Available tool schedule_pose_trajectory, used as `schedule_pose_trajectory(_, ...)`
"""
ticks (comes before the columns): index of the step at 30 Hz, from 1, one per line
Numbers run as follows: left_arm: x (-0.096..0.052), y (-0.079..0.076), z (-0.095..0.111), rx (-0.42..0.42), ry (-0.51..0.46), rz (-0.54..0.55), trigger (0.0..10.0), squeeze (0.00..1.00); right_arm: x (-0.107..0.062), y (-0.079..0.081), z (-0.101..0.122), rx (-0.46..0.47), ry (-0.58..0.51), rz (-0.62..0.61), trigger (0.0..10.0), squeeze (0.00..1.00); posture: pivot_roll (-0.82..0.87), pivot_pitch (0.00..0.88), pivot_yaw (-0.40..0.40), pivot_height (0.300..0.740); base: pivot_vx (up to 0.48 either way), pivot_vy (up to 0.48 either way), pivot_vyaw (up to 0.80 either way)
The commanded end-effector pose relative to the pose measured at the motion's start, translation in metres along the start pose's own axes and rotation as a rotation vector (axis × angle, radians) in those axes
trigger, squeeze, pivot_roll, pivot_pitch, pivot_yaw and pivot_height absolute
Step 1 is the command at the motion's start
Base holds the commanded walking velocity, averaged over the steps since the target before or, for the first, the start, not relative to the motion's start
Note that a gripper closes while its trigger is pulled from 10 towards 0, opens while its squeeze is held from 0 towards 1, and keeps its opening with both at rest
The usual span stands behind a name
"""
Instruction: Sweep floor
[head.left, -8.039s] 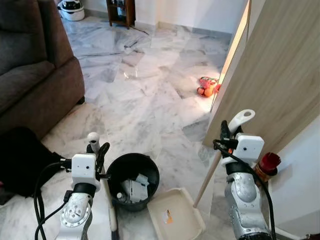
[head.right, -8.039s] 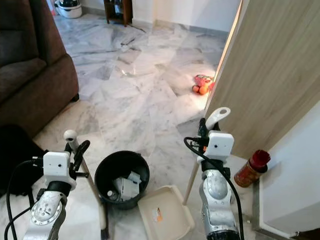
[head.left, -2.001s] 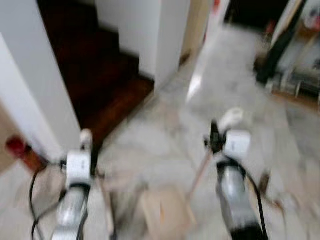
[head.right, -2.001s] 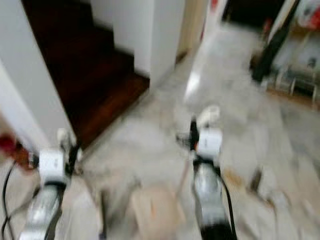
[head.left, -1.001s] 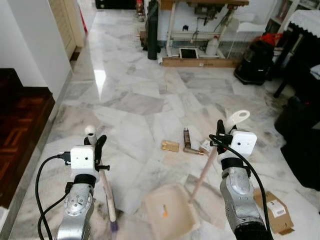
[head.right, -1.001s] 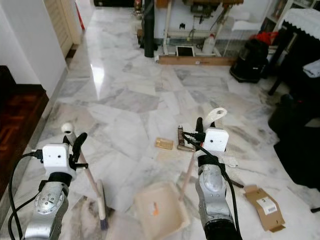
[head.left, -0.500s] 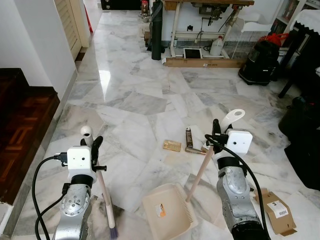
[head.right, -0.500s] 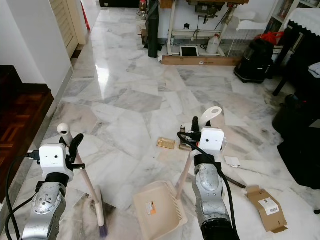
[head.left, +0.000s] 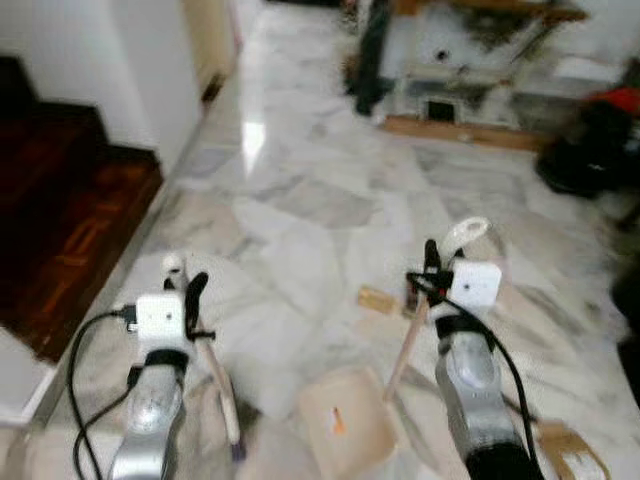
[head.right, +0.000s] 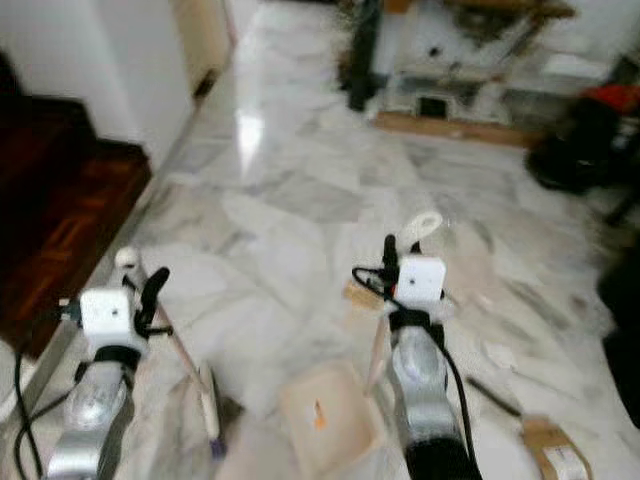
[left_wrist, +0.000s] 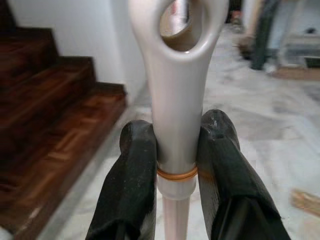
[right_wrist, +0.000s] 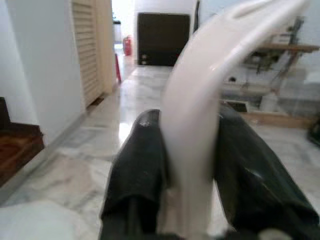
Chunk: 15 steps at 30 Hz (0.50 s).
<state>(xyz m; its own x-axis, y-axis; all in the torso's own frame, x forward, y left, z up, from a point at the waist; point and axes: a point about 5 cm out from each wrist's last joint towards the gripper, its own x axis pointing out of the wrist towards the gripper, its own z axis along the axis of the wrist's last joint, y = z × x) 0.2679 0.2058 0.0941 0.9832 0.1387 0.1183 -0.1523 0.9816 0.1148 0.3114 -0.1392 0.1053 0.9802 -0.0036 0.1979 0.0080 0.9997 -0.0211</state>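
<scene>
The left gripper (left_wrist: 176, 165) is pinching the light, stiff broom (head.left: 215, 385) near its handle top, while the right gripper (right_wrist: 187, 170) is clamping the light dustpan (head.left: 345, 420) by its long handle.

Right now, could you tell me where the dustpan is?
In the left eye view the dustpan sits low on the marble floor between the two arms, its long handle held by the right gripper, with the broom to its left.

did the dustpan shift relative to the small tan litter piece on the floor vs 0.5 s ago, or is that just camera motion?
Cannot tell. The whole view has shifted and blurred, so the camera moved. The dustpan lies just short of the tan litter piece, its handle in the right gripper.
</scene>
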Motion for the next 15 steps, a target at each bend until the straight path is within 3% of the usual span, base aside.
schedule_pose_trajectory(1, 0.0037, -0.0070, 0.0103, -0.014, -0.049, -0.016, 10.0, 0.00, 0.0030, -0.0092, 0.0075, 0.007, -0.036, -0.029, 10.0, 0.00, 0.09, 0.075, -0.048, 0.740, 0.334, 0.000, 0.00)
schedule_pose_trajectory(15, 0.0038, -0.0061, 0.0100, -0.009, -0.044, -0.009, 10.0, 0.00, 0.0031, -0.0093, 0.0080, 0.002, -0.036, -0.026, 10.0, 0.00, 0.08, 0.077, -0.050, 0.740, 0.333, 0.000, 0.00)
